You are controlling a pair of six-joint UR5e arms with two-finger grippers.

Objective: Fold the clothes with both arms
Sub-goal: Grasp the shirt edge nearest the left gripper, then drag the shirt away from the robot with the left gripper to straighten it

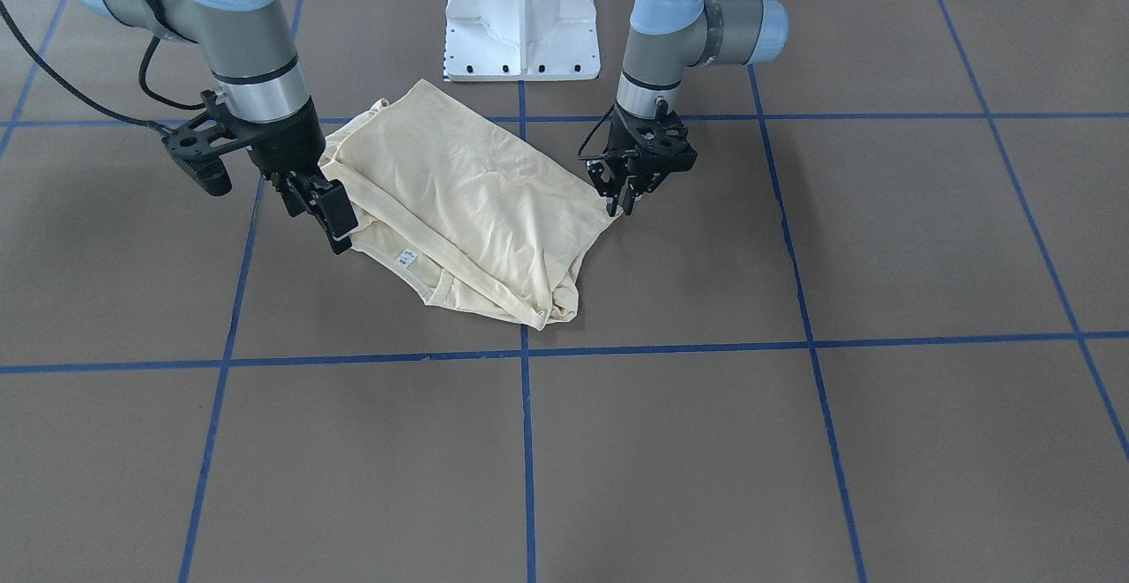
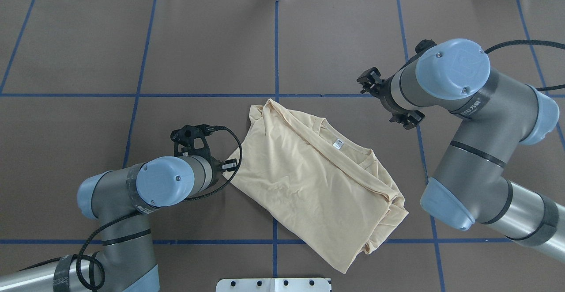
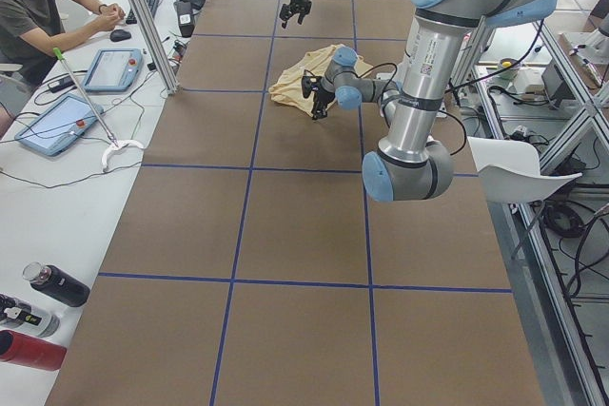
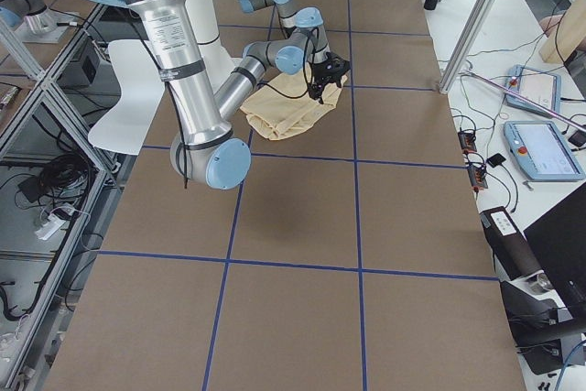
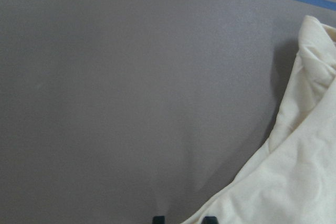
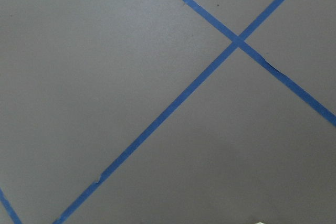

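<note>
We see the cream T-shirt [image 2: 309, 181] folded, creased, neck label [image 2: 337, 143] up — left gripper [image 1: 622, 205] narrowly parted at its edge, right gripper wide open.

Cream-yellow shirt [image 1: 476, 195]; brown table [image 1: 670, 459], blue grid [image 1: 527, 442].

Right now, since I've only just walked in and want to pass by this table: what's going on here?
Two robot arms are folding a cream shirt. It lies on the table, folded over into a rough rectangle with its neck label showing. The left gripper is low at one edge of the shirt, jaws a little apart, pinching nothing that I can see. The right gripper hangs above the collar side; it is wide open. Neither is lifting any cloth.
</note>
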